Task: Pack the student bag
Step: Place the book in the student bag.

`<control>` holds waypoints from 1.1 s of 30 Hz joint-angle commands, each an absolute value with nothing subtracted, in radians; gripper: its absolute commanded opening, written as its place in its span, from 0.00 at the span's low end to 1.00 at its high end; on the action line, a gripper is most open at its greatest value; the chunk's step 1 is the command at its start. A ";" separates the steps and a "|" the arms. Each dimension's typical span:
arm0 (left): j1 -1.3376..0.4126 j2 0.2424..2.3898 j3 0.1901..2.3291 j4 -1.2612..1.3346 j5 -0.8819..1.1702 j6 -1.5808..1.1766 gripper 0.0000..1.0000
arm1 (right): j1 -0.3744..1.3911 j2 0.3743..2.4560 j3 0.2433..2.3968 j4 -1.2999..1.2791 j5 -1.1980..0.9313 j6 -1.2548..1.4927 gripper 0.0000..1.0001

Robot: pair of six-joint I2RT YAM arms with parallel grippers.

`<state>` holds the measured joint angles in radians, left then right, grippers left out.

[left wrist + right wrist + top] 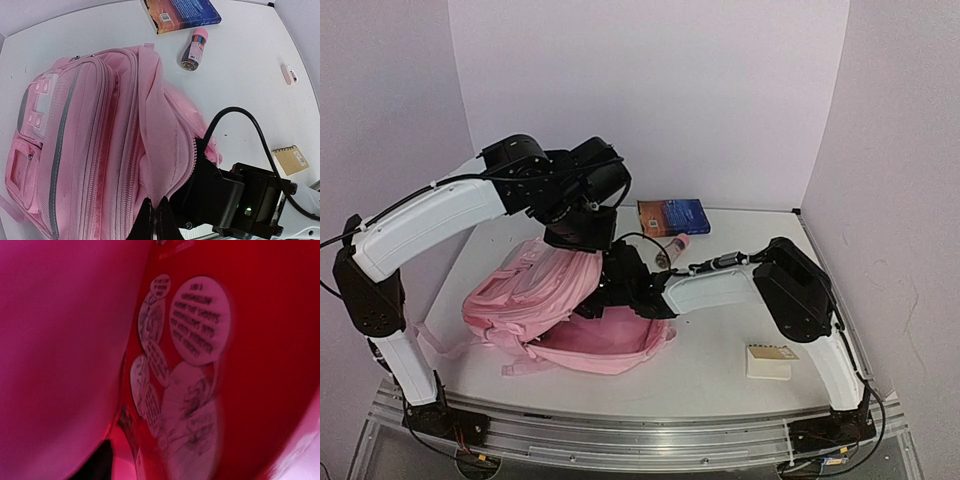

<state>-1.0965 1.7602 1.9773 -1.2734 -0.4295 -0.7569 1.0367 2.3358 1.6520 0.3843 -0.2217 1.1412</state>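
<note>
The student bag lies on its side at nine o'clock on the worktop, mouth toward five, and the left fingers are clenched on its zip rim, apparently to hold that mouth agape. The right arm reaches in from three o'clock; its fingers are buried inside, so whether they grasp anything I cannot tell.
</note>
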 commanded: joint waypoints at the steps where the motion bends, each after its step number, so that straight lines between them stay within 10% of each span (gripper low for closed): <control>1: -1.085 1.676 1.969 -1.170 -0.468 -0.759 0.00 | 1.050 2.218 1.597 0.263 -0.241 1.041 0.66; 14: -1.072 1.645 1.922 -1.133 -0.460 -0.745 0.00 | 1.048 2.032 1.421 0.149 -0.218 0.918 0.73; 33: -1.071 1.648 1.912 -1.102 -0.430 -0.726 0.00 | 0.903 2.108 1.531 -0.099 0.027 0.623 0.40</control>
<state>-1.0783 1.7138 1.9087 -1.1908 -0.4048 -0.7381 0.9036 2.0300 1.4081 -0.0629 0.0184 0.7282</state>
